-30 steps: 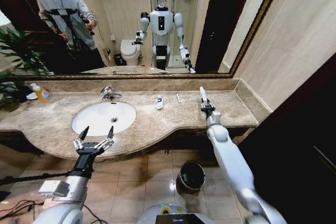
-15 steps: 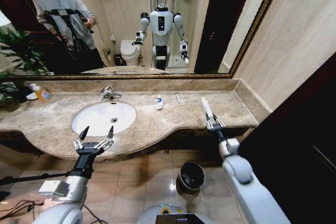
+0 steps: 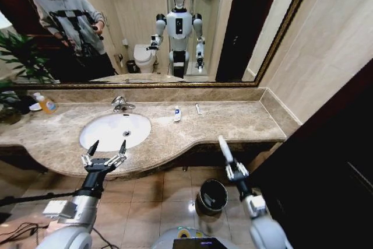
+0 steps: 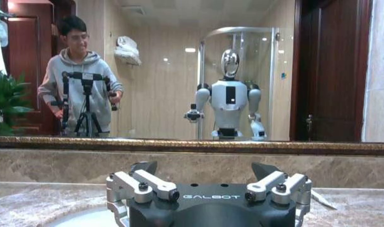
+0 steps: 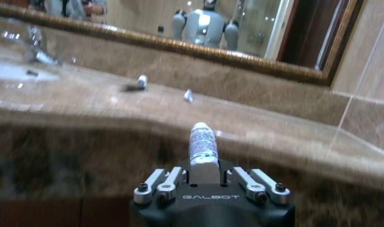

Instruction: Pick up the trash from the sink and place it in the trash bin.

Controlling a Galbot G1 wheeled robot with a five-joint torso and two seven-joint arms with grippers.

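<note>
Pinching a white tube (image 3: 224,147) by its lower end, the right gripper (image 3: 236,171) hangs in front of the marble counter (image 3: 245,122), off its front edge and over the floor. The jaws are pressed onto the tube, which sticks straight out beyond the fingertips; in the right wrist view the tube (image 5: 202,143) rises from between the fingers with its rounded cap pointing toward the counter edge. Just beside and below the gripper, the trash bin (image 3: 212,196) stands on the tiled floor; the tube is above the bin's far right side, not yet over its mouth.

Two more bits of trash lie on the counter behind: a small white tube (image 3: 177,113) and a thin sachet (image 3: 198,109), near each other and well apart from the held one.

Over at the sink (image 3: 114,130), the left gripper (image 3: 104,157) hovers at the front rim of the basin with its jaws spread wide and nothing between them. The chrome tap (image 3: 121,104) stands behind the basin.
</note>
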